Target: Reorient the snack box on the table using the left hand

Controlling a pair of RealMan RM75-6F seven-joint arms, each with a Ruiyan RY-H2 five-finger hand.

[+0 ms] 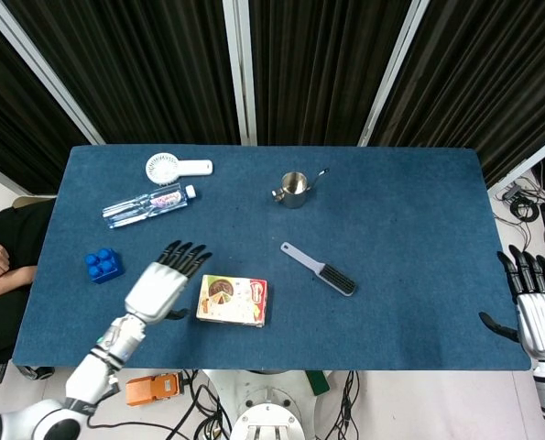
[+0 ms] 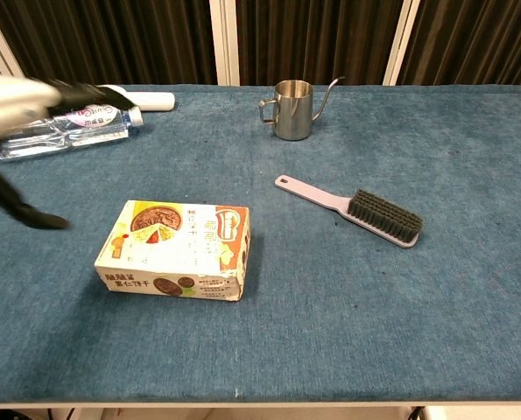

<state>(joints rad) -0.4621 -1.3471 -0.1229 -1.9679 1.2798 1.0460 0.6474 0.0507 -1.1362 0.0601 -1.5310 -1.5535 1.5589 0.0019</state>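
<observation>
- Blue table (image 1: 409,275), bearing everything here.
- Left hand (image 1: 162,284), fingers spread and holding nothing, just left of the snack box; in the chest view it is blurred, so contact is hard to judge.
- Right hand (image 1: 539,312), released, off the table's right edge.
- Snack box (image 2: 177,249) lies flat near the front edge.
- Brush (image 2: 365,212) right of the box.
- Steel cup (image 2: 292,108) behind.

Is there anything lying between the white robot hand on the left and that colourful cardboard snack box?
Nothing: in the head view only a narrow strip of bare blue table cloth separates the left robot hand from the snack box.
</observation>
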